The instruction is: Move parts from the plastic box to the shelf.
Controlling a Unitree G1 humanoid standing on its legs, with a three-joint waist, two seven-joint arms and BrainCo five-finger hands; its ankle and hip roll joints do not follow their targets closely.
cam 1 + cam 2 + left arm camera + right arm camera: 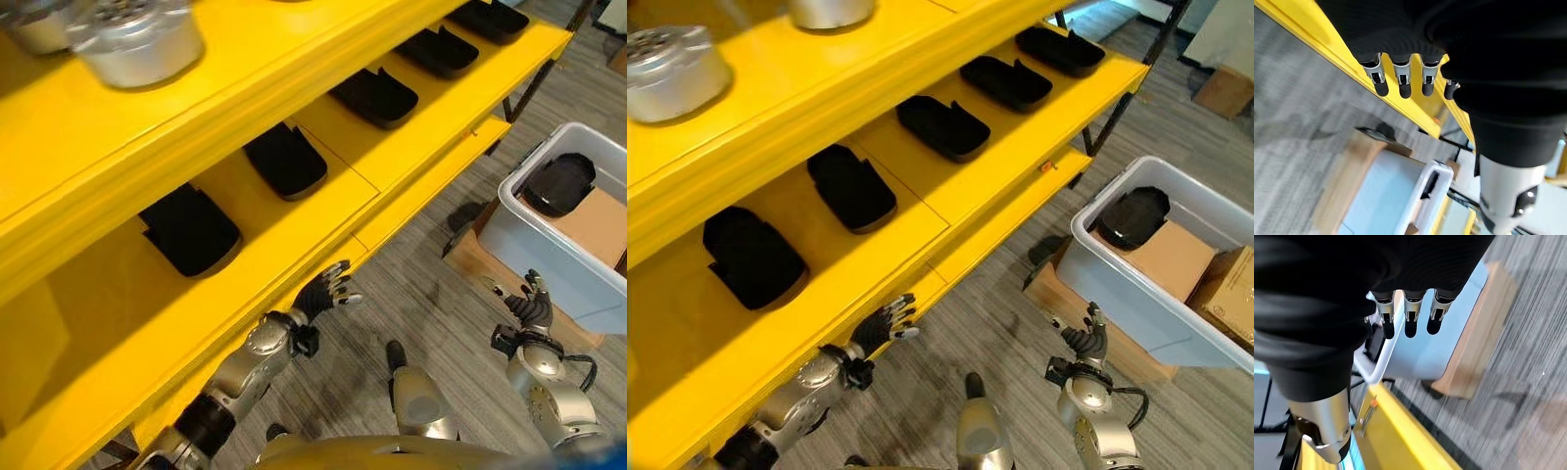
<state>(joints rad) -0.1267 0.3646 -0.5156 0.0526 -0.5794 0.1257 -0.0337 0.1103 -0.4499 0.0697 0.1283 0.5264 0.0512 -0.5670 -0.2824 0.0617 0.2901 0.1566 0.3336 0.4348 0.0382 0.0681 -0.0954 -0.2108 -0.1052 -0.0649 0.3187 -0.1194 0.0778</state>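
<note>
One black part (1131, 217) lies in the plastic box (1176, 323), beside a cardboard piece (1161, 257). Five black parts (851, 186) sit in a row on the yellow shelf (921, 230); two silver cylinders (671, 73) above. Right hand (1085, 342) hangs near the box's front wall, below the part, fingers relaxed, empty. Left hand (884, 324) loosely spread, empty, at the shelf's front edge.

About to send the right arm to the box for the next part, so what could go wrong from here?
1. The black part lies deep at the plastic box's far end, beside a cardboard box; the right hand could catch the rim.
2. The left hand hangs open near the yellow shelf edge and could knock it.
</note>
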